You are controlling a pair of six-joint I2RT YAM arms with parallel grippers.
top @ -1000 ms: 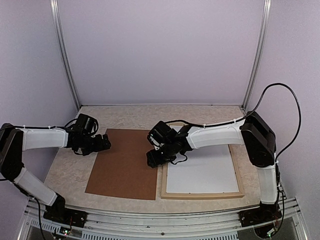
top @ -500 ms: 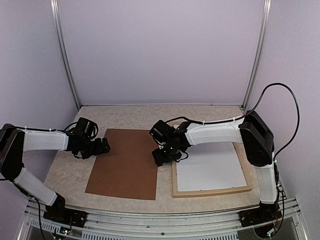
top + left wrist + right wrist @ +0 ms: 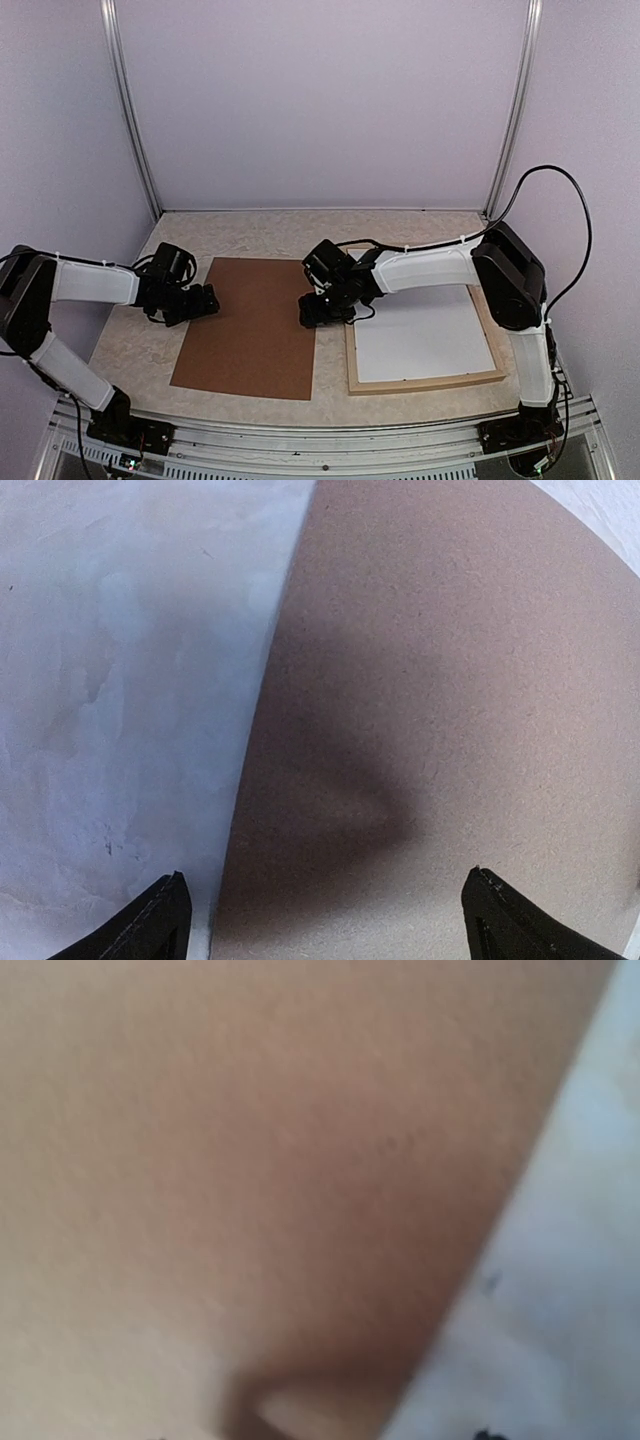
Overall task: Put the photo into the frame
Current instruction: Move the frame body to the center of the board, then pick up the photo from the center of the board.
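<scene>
The frame (image 3: 425, 381), thin pale wood, lies slightly turned on the right of the table. Inside it lies the photo (image 3: 425, 340), showing only a plain white face. My right gripper (image 3: 312, 312) hangs low between the frame's far left corner and the brown backing board (image 3: 250, 330). Its wrist view is a blur of brown board (image 3: 250, 1160) and pale table, with no fingers showing. My left gripper (image 3: 200, 303) is at the board's left edge. Its wrist view shows both black fingertips (image 3: 160, 925) wide apart, one over the table and one over the board (image 3: 450, 680), with nothing between them.
The marbled tabletop (image 3: 130, 340) shows left of the board and behind both sheets. Lilac walls and two aluminium posts (image 3: 135, 130) close the back. A black cable (image 3: 560, 190) loops above the right arm.
The frame and its white sheet slid right, away from the board, and turned a little. The right gripper stayed almost in place. The left gripper moved nearer along the board's left edge.
</scene>
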